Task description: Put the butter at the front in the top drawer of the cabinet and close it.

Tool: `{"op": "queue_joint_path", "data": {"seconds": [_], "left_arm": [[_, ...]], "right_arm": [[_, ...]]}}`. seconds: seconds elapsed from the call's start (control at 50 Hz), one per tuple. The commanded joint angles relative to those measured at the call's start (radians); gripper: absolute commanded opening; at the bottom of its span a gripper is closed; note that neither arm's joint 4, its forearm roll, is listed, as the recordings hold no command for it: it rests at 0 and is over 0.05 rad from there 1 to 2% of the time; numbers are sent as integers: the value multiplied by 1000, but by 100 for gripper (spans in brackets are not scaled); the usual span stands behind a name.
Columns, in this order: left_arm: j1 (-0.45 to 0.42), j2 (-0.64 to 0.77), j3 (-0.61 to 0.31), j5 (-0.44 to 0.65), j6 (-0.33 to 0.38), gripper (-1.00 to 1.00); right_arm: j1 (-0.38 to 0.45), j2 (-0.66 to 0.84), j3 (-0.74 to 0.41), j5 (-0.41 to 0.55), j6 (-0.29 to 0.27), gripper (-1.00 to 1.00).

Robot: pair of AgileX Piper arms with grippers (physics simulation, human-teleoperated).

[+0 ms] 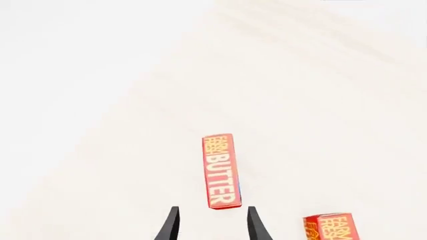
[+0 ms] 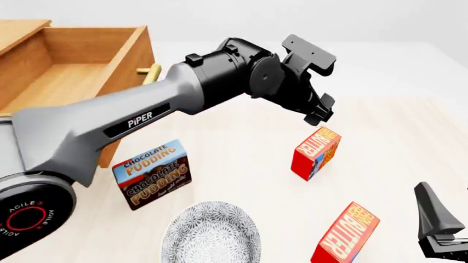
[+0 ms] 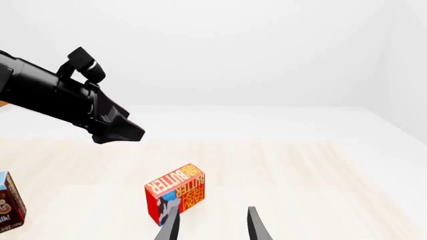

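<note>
over the middle of the table (image 2: 409, 126) i have the left arm (image 2: 146, 118) stretched forward and across from the near left, its wrist bent down so the left gripper (image 2: 319, 118) hangs just above the farther butter carton (image 2: 316, 153) without touching it. from the left wrist view that gripper's fingers (image 1: 172, 225) are spread, with bare tabletop between them and the farther carton lying a little beyond the tips. the butter (image 2: 345, 234) for the job is the farther of the two cartons; the nearer one stands tilted close to the near edge of the table, to the right of a patterned grey plate (image 2: 210, 234); only its corner shows in the left wrist view. the right gripper (image 2: 437, 226) sits low at the near right, just beside the nearer carton, fingers parted and holding nothing. the cabinet (image 2: 109, 156) stands at far left with the top drawer (image 2: 130, 57) pulled out and open, its brass handle (image 2: 153, 74) peeking past the arm. a chocolate pudding box (image 2: 151, 174) stands by the cabinet's corner, under the left forearm. open tabletop stretches to the right and beyond the cartons, while the left arm crosses the way between the butter and the drawer.
</note>
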Motion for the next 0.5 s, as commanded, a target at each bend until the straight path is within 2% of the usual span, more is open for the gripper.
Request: {"op": "queue_joint_path", "data": {"seconds": [0.02,0.5], "left_arm": [[-9,44,5,-43,-41,100],[-1,109,21,-134,-112,100]], "right_arm": [[-1,-1,1,0,0,100],[0,-1,1,0,0,100]]}}
